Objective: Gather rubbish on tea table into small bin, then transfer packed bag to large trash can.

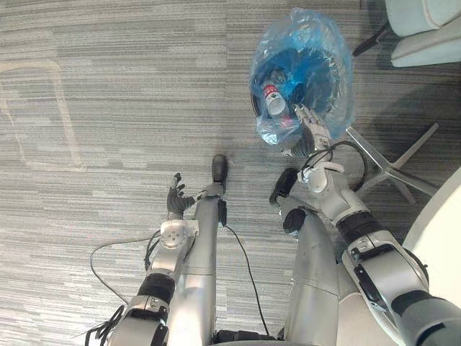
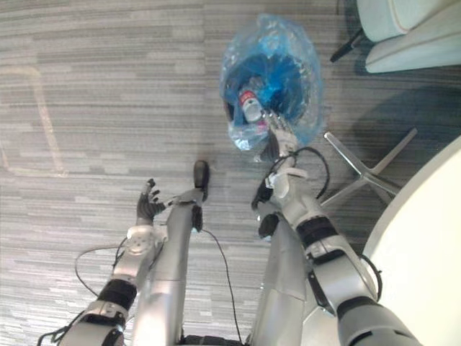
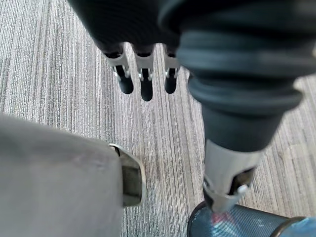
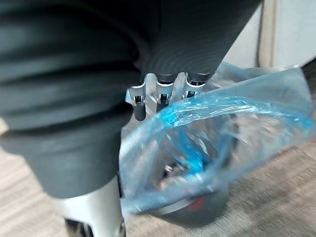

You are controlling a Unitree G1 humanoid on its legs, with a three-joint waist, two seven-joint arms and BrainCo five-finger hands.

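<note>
Bagged bin [image 1: 302, 65] on grey striped carpet [image 1: 108, 130]

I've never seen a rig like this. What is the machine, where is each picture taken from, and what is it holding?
This is a humanoid robot with two silver-grey arms, each ending in a hand. Two pictures come from a stereo camera on its head, looking down; the other two come from a camera on each wrist, looking along that hand. On the grey striped carpet stands a small dark bin lined with a translucent blue plastic bag, which holds a red-labelled bottle. The right hand is at the bag's near rim; whether it grips the plastic I cannot tell. The left hand is open above bare carpet, holding nothing. To the right are a chair's silver star base and a white table's edge.
</note>
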